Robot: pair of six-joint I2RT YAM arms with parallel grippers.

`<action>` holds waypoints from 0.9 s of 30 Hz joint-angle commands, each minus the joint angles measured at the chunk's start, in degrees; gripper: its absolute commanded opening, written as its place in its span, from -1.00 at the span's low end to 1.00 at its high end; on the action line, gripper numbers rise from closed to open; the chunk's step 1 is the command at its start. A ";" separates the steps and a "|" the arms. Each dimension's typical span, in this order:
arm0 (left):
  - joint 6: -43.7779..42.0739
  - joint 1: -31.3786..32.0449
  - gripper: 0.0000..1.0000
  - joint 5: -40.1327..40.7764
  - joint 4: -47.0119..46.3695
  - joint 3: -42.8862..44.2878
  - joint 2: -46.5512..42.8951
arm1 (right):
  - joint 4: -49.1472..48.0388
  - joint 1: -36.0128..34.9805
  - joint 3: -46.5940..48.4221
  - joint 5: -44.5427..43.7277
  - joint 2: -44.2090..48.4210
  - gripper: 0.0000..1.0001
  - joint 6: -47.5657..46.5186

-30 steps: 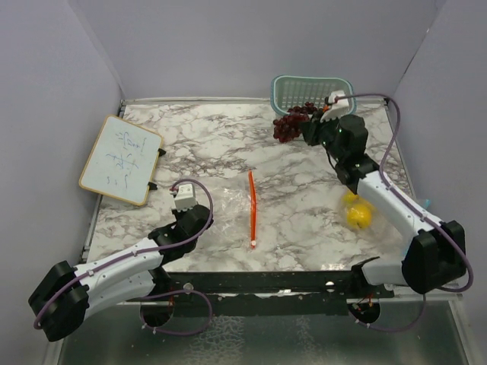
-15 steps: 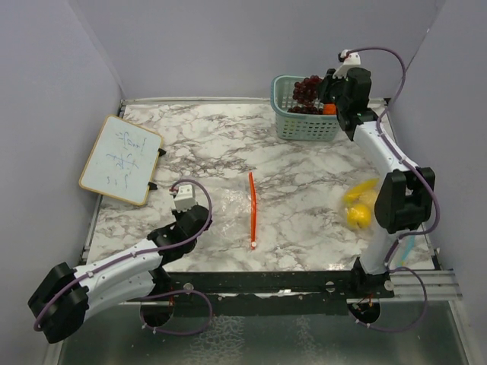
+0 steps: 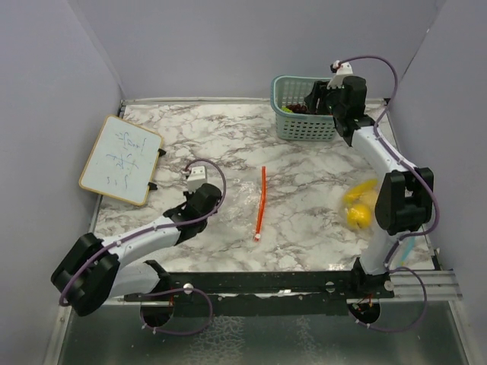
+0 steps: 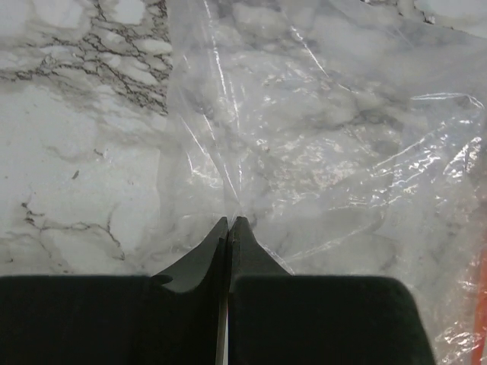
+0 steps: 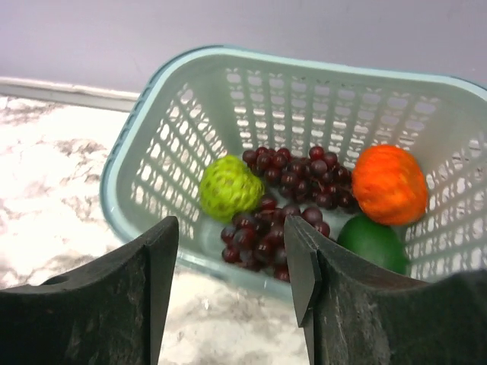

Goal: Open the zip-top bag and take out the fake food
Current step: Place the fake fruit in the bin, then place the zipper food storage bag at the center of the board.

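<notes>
Up at the basket (image 5: 149, 144), our right gripper (image 5: 230, 228) hung with jaws apart, holding nothing; we saw the grapes (image 5: 293, 181), orange (image 5: 389, 185), lime (image 5: 230, 187) and green piece (image 5: 373, 242) lying inside. Our left gripper (image 4: 229, 222) was pinched shut on the clear bag (image 4: 327, 152) on the table (image 3: 213, 137). Banana (image 3: 362, 190) and lemon (image 3: 358, 217) lay together by the table's right edge.

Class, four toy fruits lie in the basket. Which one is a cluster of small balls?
The purple grape bunch, dark and central; the lime, orange and dark green piece are single lumps.
</notes>
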State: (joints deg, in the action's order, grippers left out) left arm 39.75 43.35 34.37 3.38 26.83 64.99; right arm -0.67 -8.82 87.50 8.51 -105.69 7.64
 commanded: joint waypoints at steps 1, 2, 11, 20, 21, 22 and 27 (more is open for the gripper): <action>-4.40 -5.14 -1.00 -2.72 -6.27 4.74 6.22 | -6.31 -0.13 -7.12 2.57 10.76 0.16 -0.79; -5.04 -6.51 -1.00 -3.08 -7.23 5.82 7.65 | -7.19 -0.12 -9.25 2.69 13.01 0.16 -0.36; -12.18 -20.95 -1.00 -6.87 -10.96 20.79 23.67 | -13.38 -0.23 -33.32 6.56 33.42 0.19 5.51; -18.36 -26.69 -1.00 -5.61 -8.39 42.48 40.79 | 4.39 -0.12 -45.58 -17.07 46.88 0.59 16.85; -18.21 -27.55 -1.00 -6.82 -8.24 44.30 42.54 | 5.95 -0.10 -46.70 -19.17 47.90 0.62 17.32; -18.03 -28.34 -1.00 -8.23 -7.89 45.83 44.20 | 7.52 -0.10 -47.63 -21.86 48.82 0.62 18.23; -14.98 -31.34 -0.72 -14.22 -6.93 48.91 47.53 | 13.81 0.80 -51.82 -31.14 52.35 0.72 23.82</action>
State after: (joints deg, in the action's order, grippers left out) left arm 23.29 14.11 25.91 -4.80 74.39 111.28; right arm 5.54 -8.95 38.41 -10.83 -55.83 25.67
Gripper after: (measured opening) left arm 0.062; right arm 0.830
